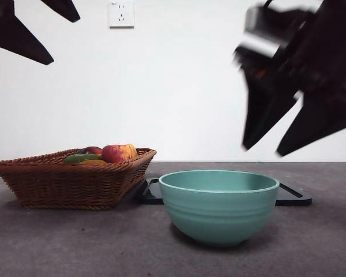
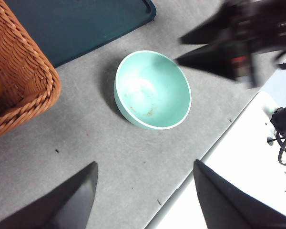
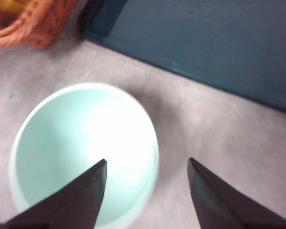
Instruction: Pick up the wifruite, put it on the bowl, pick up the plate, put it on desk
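Fruit first: the wifruite should be in the wicker basket (image 1: 75, 179) at about nine o'clock from the bowl (image 1: 219, 205) in the front view, but among the red-yellow apple (image 1: 119, 153), a green fruit (image 1: 81, 157) and a dark one you cannot pick out a brown oval with any certainty, so its long axis is unreadable. Your right gripper (image 1: 277, 151) hangs blurred low over the bowl's two-o'clock side, jaws spread wide and carrying nothing; its wrist view looks down into the empty bowl. Your left gripper (image 2: 145, 191) is also spread and empty, parked high at the top corner on the basket's side, so it looks the nearer arm for the basket. A dark tray (image 1: 291, 196) lies flat on the desk (image 1: 57, 242) just behind the bowl. No brand or label is readable; only a blank wall socket (image 1: 121, 14) shows.
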